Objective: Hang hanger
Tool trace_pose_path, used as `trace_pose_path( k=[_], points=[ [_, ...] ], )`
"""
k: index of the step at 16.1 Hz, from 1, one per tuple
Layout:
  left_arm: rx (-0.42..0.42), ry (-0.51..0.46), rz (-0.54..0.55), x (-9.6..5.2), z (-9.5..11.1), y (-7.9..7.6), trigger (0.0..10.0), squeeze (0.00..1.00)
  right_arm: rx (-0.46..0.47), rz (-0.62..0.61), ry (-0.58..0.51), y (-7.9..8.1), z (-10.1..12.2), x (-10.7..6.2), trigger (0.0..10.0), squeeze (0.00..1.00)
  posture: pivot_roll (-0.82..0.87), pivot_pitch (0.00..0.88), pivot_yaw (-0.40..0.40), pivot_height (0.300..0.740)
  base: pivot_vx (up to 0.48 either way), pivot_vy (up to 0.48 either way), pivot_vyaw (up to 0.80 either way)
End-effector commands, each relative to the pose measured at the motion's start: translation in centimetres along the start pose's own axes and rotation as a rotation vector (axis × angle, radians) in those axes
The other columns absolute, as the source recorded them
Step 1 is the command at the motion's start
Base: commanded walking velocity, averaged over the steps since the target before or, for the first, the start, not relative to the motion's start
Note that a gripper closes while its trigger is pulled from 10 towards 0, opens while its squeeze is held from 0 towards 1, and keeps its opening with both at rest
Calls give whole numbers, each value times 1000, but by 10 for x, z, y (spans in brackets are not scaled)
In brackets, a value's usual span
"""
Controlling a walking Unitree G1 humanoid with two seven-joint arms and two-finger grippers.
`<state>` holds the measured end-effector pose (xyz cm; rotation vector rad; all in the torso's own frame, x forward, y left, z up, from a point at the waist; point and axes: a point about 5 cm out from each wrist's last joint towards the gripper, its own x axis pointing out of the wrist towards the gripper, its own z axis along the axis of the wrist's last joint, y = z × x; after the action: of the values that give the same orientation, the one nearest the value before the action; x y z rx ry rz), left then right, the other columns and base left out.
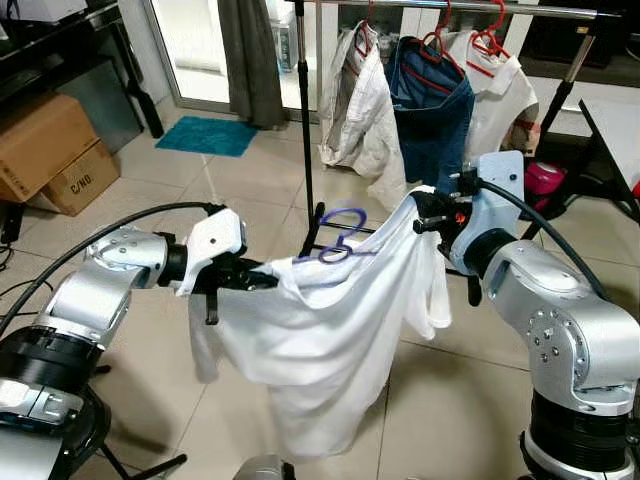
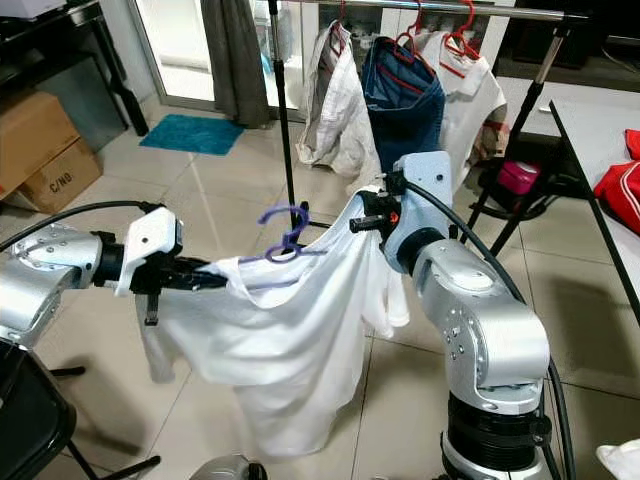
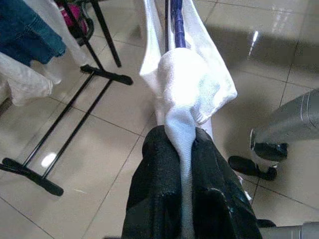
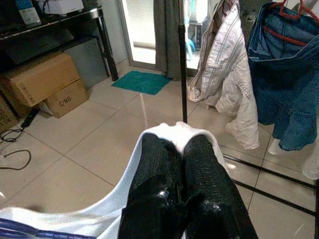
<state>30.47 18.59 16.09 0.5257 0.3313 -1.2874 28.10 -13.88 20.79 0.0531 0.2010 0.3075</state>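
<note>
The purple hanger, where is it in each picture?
Left eye view: purple hanger at center, hook poking up from the white shirt stretched between both grippers.
Right eye view: left of center, hook above the shirt's collar.
Left wrist view: a purple strip at the top edge, inside the shirt.
Right wrist view: a purple bar at the bottom left corner.
Shared landmark: the black rack pole.

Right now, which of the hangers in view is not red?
The purple hanger, inside the white shirt stretched between the left gripper and right gripper; the hangers on the rail are red.
</note>
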Motion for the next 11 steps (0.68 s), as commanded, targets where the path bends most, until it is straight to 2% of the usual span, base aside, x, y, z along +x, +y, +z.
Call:
trace_pose_path(
  k=[1,5,7,8,9,10,11],
  points=[
    [31,14,-7,-4,3,0,0,0,-2,0,-10,0,5,1,0,0,46,0,71,740,0,0,0],
    [43,30,-28,-5,1,-4,0,0,-15,4,29,-1,0,2,0,0,50,0,70,740,0,0,0],
    [58,47,-4,-5,-1,-2,0,0,-30,50,53,4,-1,2,0,0,50,0,71,740,0,0,0],
    [66,52,17,-5,-1,0,0,0,-45,74,68,6,-3,1,2118,0,49,0,71,740,0,0,0],
    [65,48,25,-5,-1,2,0,0,-70,93,87,9,-5,0,10000,0,48,0,71,740,0,0,0],
    [63,46,35,-5,0,3,0,0,-69,115,92,11,-5,0,10000,0,48,0,72,740,0,0,0],
    [64,52,48,-6,0,5,0,0,-68,140,95,13,-5,-1,10000,1000,48,0,73,740,0,0,0]
  ],
)
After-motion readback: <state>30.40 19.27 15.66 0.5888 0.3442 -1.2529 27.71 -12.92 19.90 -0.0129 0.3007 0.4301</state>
